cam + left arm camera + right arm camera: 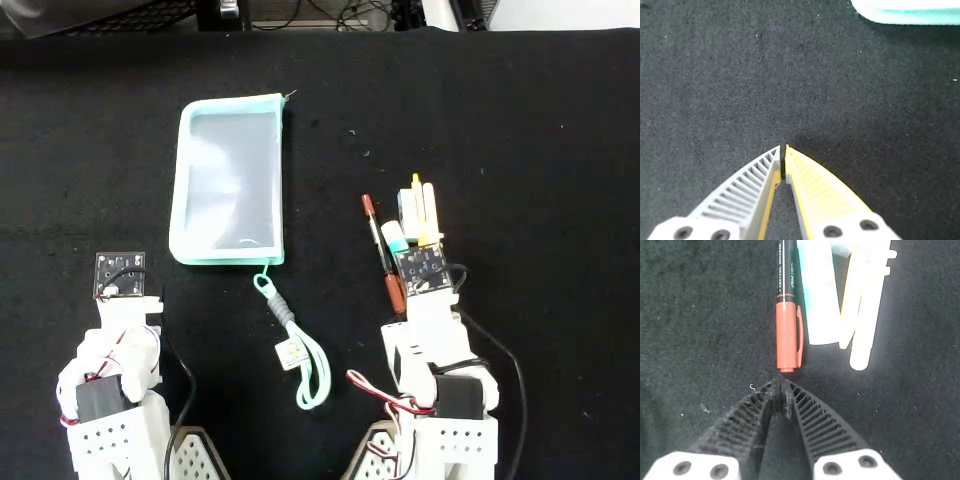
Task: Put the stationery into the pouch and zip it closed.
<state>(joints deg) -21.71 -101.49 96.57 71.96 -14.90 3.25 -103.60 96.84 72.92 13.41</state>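
nothing is packed yet, so the job looks to be at its very start. the pouch [228,180] lies flat on the black bench [520,150], clear-faced with a mint edge, its strap [295,345] trailing toward the arms; whether its zip is open i cannot tell from here. the stationery lies in a small cluster to the right of the pouch and apart from it: a pen [788,315] with a red cap, a white stick [817,295] touching it, and pale yellow highlighters [865,305] beside that. the right pincer [780,387] is closed with its tips meeting on nothing, just short of the pen's capped end. the left pincer [784,150] is likewise closed and empty over bare cloth, with the pouch's corner [910,12] ahead of it and off to one side. the next move probably calls for the right pincer to spread and straddle the pen, while the left one goes to the pouch to steady or open it.
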